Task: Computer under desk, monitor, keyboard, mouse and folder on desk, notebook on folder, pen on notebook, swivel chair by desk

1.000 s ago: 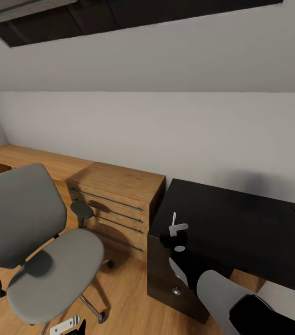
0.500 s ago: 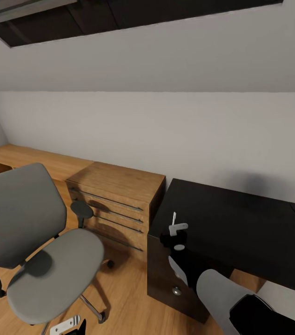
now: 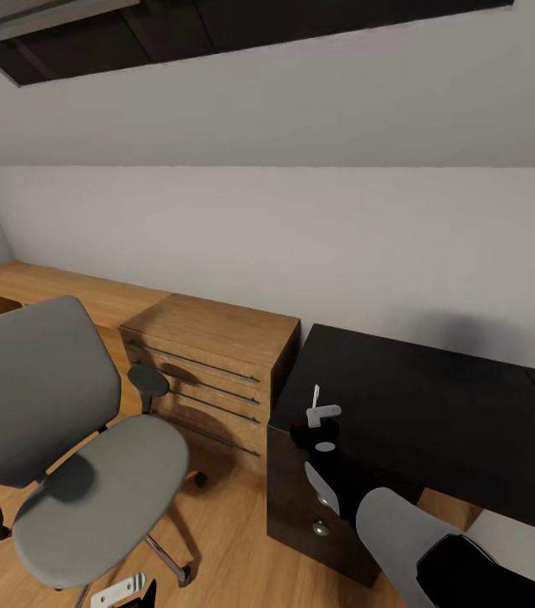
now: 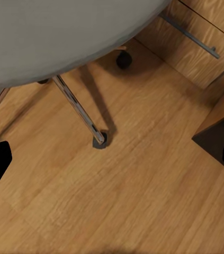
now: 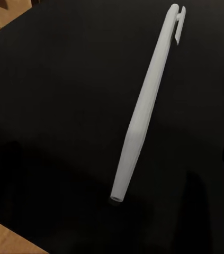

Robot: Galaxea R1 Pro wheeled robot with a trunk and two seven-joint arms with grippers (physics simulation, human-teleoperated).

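A sloped grey ceiling with a dark skylight (image 3: 217, 25) runs over a pale wall and a light wood floor (image 3: 234, 549). At the left stands the swivel chair (image 3: 65, 456), its grey seat bare; the left wrist view looks down past that seat at a metal spoke and castor (image 4: 99, 139). The left end effector (image 3: 124, 591) hangs low beside the chair base — its fingers stand wide apart with nothing between them. Next comes a wooden drawer unit (image 3: 208, 371) against the wall, then the black bench (image 3: 436, 414). Over the bench's near left corner the right end effector (image 3: 325, 426) shows, its fingers wide apart and gripping nothing. The pen (image 5: 143, 106) lies pale and slanted against the bench top — just ahead of that end effector.
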